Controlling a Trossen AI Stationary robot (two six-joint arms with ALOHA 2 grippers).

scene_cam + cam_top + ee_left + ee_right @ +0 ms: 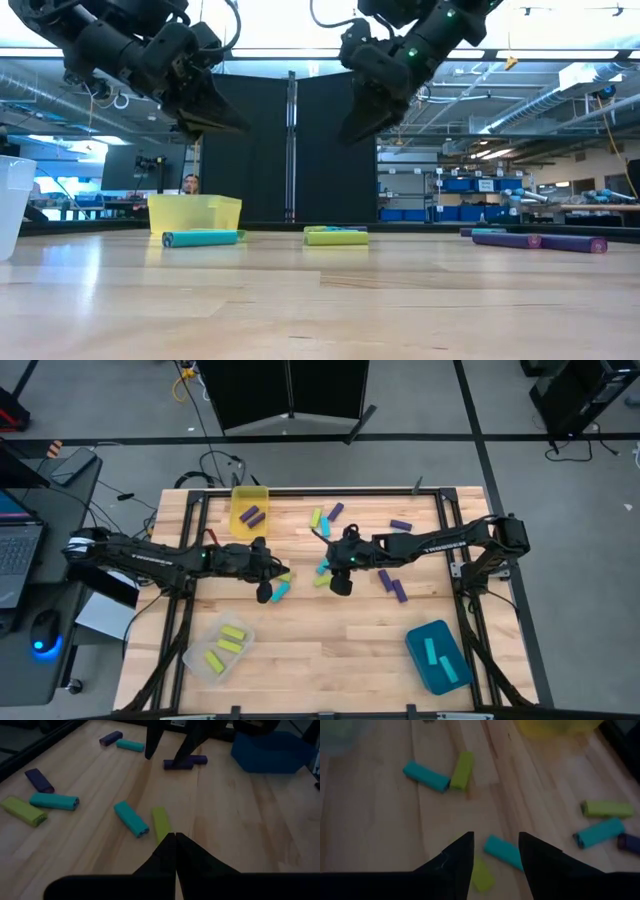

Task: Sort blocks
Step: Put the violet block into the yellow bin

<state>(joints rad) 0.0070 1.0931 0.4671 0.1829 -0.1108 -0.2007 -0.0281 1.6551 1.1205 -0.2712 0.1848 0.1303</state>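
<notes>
The yellow bin (250, 510) stands at the far edge of the wooden table (330, 650). Just in front of it the left gripper (265, 592) hangs clear of the wood, fingers pressed together and empty. The right gripper (341, 582) hovers further to the bin's right, fingers (457, 857) spread with nothing between them, above a cyan block (504, 852) and a yellow-green block (481, 875). Between the grippers lie another cyan block (281, 592) and a yellow-green one (284, 577), possibly touching. Purple blocks (392, 584) lie further right. The near middle of the table is bare wood. Beyond the table is a workshop with shelving (455, 195).
</notes>
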